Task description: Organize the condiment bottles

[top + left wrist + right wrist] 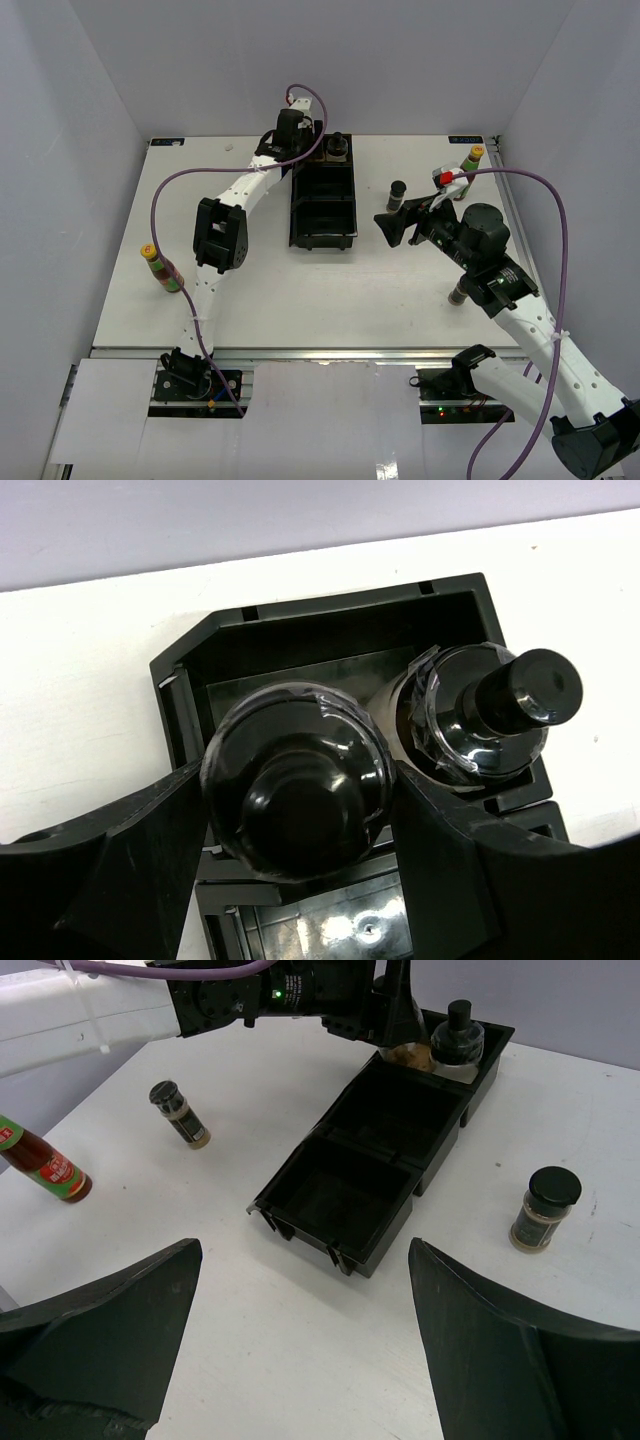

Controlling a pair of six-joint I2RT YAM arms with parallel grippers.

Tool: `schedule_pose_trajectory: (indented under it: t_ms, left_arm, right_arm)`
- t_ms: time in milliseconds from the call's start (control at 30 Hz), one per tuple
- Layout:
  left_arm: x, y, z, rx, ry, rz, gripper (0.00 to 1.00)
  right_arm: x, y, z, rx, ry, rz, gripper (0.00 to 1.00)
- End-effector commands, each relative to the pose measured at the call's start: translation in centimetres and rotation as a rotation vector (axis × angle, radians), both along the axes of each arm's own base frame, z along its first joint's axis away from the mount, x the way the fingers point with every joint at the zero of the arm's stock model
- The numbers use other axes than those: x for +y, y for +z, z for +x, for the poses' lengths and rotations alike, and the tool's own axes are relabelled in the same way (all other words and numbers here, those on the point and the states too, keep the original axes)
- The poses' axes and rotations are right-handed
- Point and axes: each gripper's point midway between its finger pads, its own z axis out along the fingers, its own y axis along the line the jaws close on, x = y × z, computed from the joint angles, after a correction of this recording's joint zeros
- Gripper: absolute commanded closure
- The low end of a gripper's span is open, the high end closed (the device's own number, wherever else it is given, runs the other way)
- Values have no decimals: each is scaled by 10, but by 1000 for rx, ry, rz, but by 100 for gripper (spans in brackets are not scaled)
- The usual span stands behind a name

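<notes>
1. Left sauce bottle (161, 269): near the table's (260, 310) left edge.
2. My left gripper (300, 802): opening around a black-capped jar (290, 780) at the far end compartment of the tray (324, 222).
3. Second jar (480, 715): in that compartment, just beside the first.
4. Loose jar (398, 192): on the table, right of the tray.
5. My right gripper (303, 1260): fingers wide apart.
6. Right sauce bottle (471, 159): far right corner.

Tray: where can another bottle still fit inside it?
The tray's middle compartment and near compartment are bare. The far compartment is crowded: one jar stands there, and the left gripper is releasing a second jar beside it.
</notes>
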Motion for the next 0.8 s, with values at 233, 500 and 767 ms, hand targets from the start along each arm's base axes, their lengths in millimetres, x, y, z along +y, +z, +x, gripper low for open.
schedule_pose_trajectory:
  t_ms: [233,500,767]
  left_arm:
    - [-7,38,3,-90,-6,-5,16]
    - [5,49,-9,-80,31,16,16]
    - [33,103,-37,-124,97,45,15]
  right_arm:
    - [-1,13,-1,-55,2,19,10]
    - [0,15,1,-55,-1,17,10]
    - [2,7,13,-5,-20,-19,10]
